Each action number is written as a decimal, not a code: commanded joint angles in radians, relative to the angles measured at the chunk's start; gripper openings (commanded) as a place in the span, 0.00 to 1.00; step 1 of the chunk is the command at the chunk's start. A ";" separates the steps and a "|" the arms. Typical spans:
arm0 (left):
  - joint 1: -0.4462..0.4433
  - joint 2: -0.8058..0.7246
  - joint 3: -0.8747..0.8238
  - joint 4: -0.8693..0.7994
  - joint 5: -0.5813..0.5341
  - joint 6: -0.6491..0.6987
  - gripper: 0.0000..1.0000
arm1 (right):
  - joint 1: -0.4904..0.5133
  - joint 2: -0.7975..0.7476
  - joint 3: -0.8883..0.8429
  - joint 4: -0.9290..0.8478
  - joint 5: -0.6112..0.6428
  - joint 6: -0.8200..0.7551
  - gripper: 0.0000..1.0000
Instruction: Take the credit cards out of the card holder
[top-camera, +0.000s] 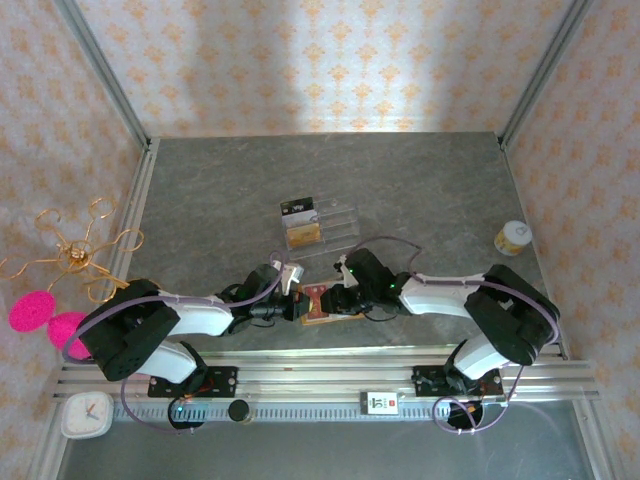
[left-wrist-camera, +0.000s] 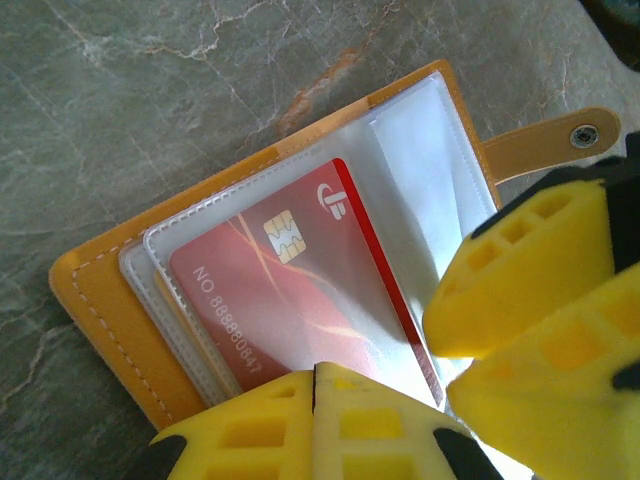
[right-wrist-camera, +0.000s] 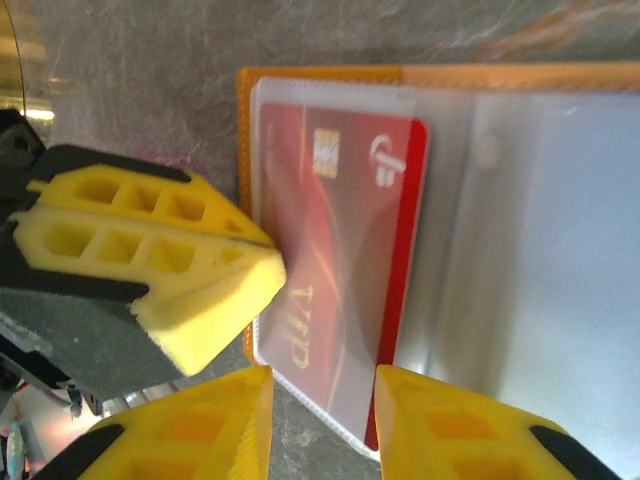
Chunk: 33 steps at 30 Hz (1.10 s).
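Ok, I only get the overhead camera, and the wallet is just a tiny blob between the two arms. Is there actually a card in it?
Observer: Yes. A red card with a chip sits inside a clear sleeve of the open card holder.
Operator: Is the claw on the right gripping it?
Observer: No. The right gripper is open. Its fingers stand apart on either side of the card's near end and are not pinching it.
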<state>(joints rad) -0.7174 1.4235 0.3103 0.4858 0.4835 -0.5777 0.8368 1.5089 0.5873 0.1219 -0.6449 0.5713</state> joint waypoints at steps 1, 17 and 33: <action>0.007 0.035 -0.034 -0.103 -0.011 0.005 0.00 | 0.007 0.021 0.027 0.024 -0.013 -0.025 0.32; 0.012 -0.053 -0.025 -0.162 -0.046 0.003 0.13 | 0.021 -0.001 0.032 -0.132 0.300 0.025 0.29; -0.017 -0.147 0.057 -0.192 -0.050 -0.035 0.08 | 0.031 -0.089 0.092 -0.200 0.346 -0.064 0.33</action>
<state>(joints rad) -0.7181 1.2720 0.3244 0.3054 0.4545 -0.5961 0.8856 1.4410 0.6460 -0.0414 -0.3313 0.5571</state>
